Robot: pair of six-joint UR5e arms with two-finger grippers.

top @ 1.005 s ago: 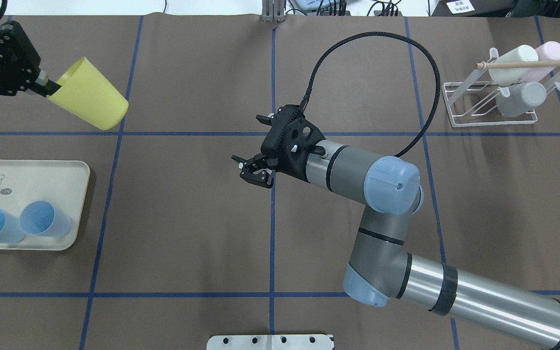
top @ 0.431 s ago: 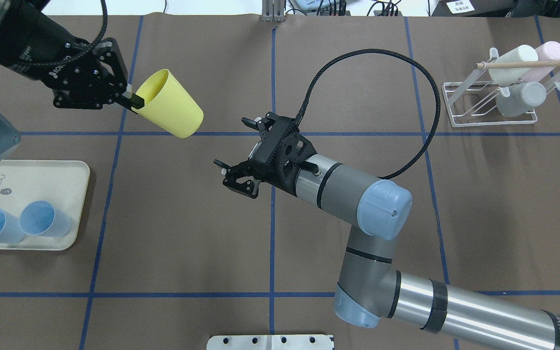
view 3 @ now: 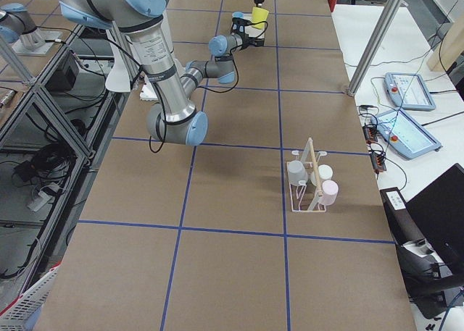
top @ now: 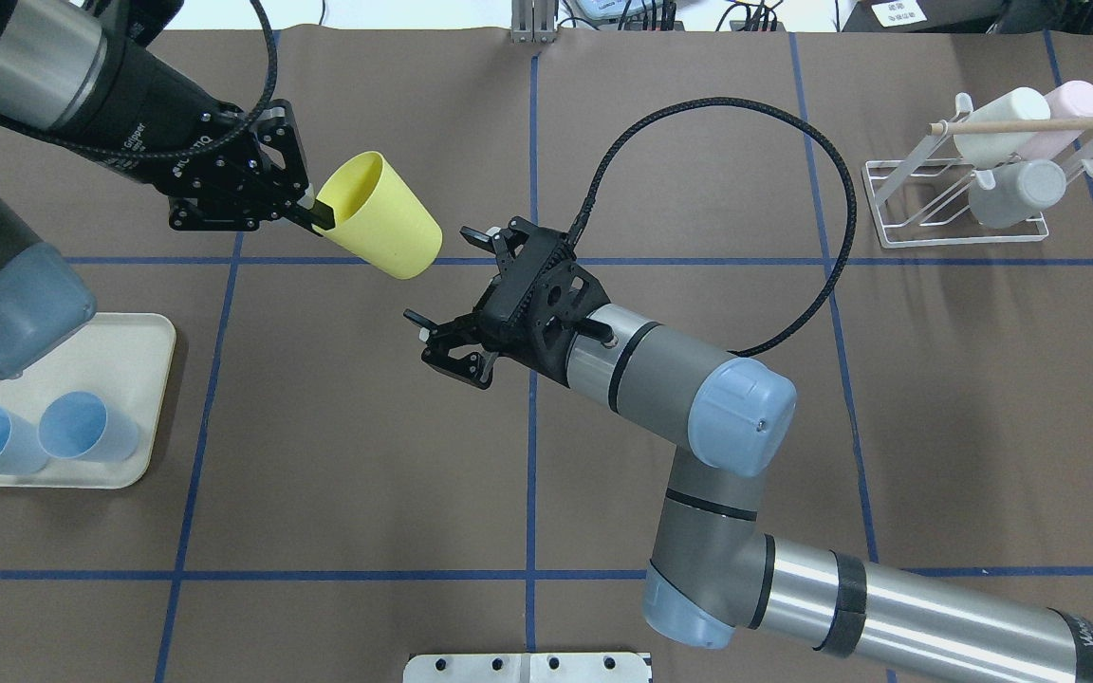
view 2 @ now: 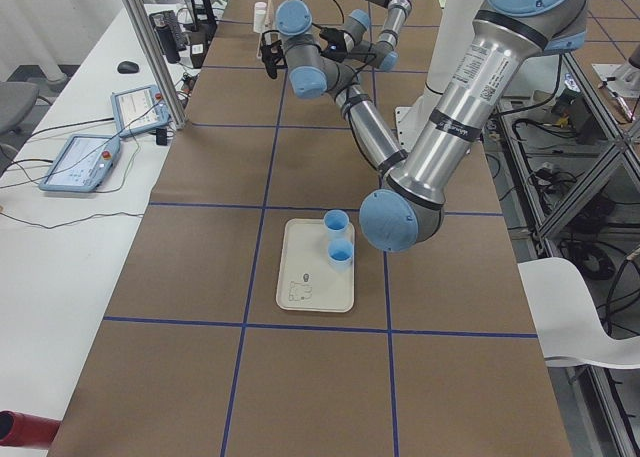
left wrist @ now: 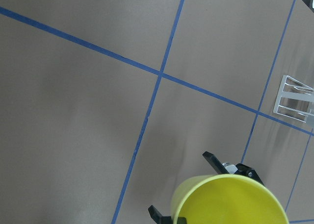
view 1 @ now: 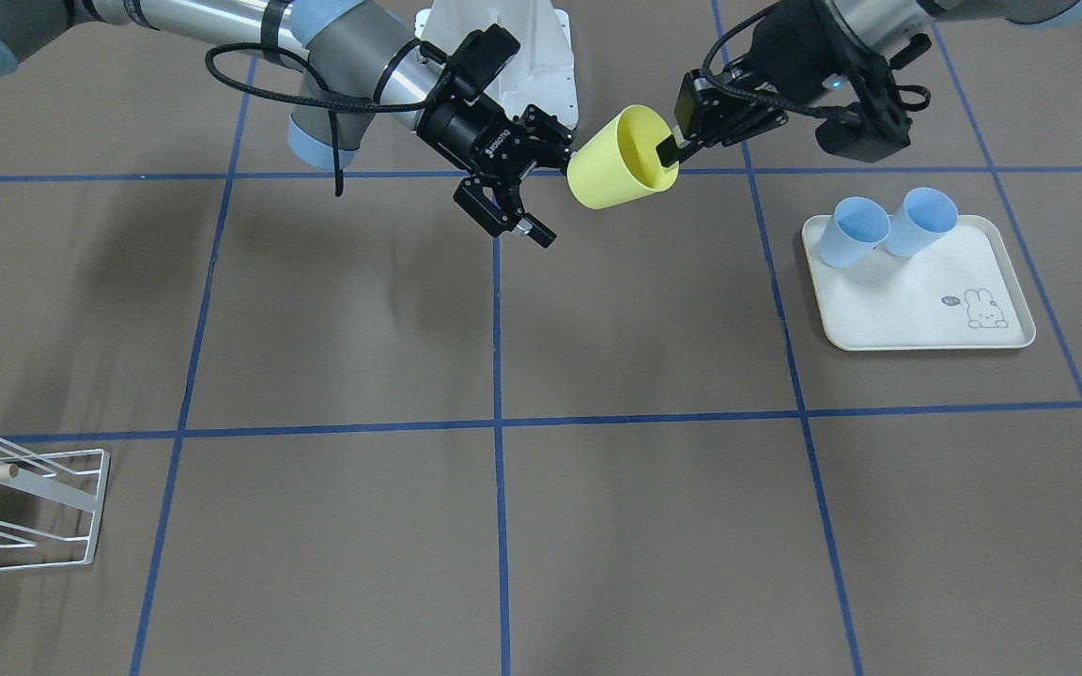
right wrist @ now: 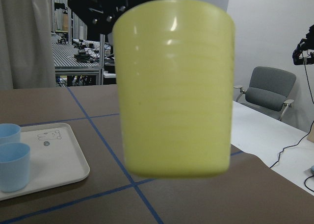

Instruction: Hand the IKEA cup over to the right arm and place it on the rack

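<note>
Nearest the robot, the right arm point(top: 698, 417), a smooth silver-grey tube with pale blue rounded joint caps, reaches forward over the counter point(top: 366, 474). The counter is covered in matte brown sheeting crossed by blue tape lines.

To the robot's left of the yellow cup and nearer, a cream tray point(top: 82, 351) with rounded corners holds two pale blue tapered cups point(top: 82, 427).

The right end effector point(top: 437, 275), black with linkage fingers, is spread wide. The yellow cup point(top: 380, 216) hangs in the air just in front of it. The cup is smooth, tapered plastic, tipped on its side with its closed base toward those fingers. Whether they touch it cannot be told.

The left end effector point(top: 319, 216), also black, pinches the cup's rim, one finger inside the mouth and one outside.

Far to the cup's right, at the back, stands the white wire rack point(top: 917, 159) with a light wooden dowel point(top: 1030, 124). It carries cream, pink and grey cups point(top: 1016, 193).
</note>
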